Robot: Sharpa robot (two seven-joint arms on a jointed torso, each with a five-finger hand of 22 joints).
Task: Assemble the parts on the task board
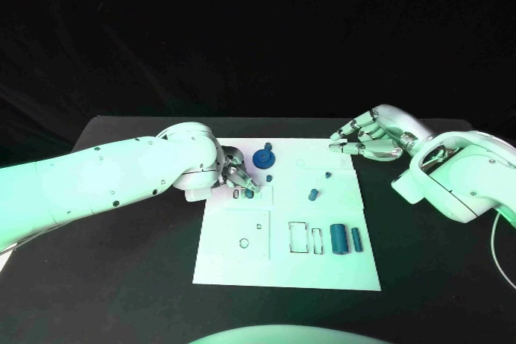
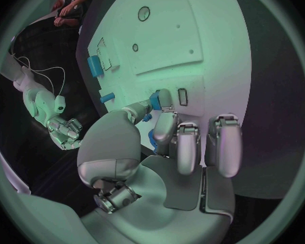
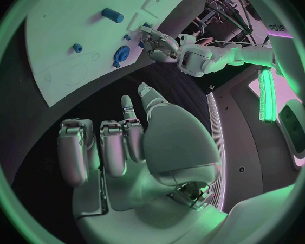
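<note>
The white task board (image 1: 288, 263) lies in the middle of the black table. My left hand (image 1: 236, 176) is low over the board's far left part and pinches a small blue part (image 2: 154, 100) between thumb and a finger, a little above the board's surface. A blue gear (image 1: 265, 160) stands just beyond that hand. A small blue peg (image 1: 312, 194) stands mid-board. A thick blue cylinder (image 1: 338, 239) and a thinner blue bar (image 1: 356, 239) lie at the right. My right hand (image 1: 370, 139) hovers at the board's far right corner, fingers curled in, holding nothing.
Rectangular slots (image 1: 298, 236) and a round hole (image 1: 244, 243) are cut in the board's near half. A thin cable (image 1: 501, 247) runs along the table's right edge. Bare black table (image 1: 107, 284) lies to the left of the board.
</note>
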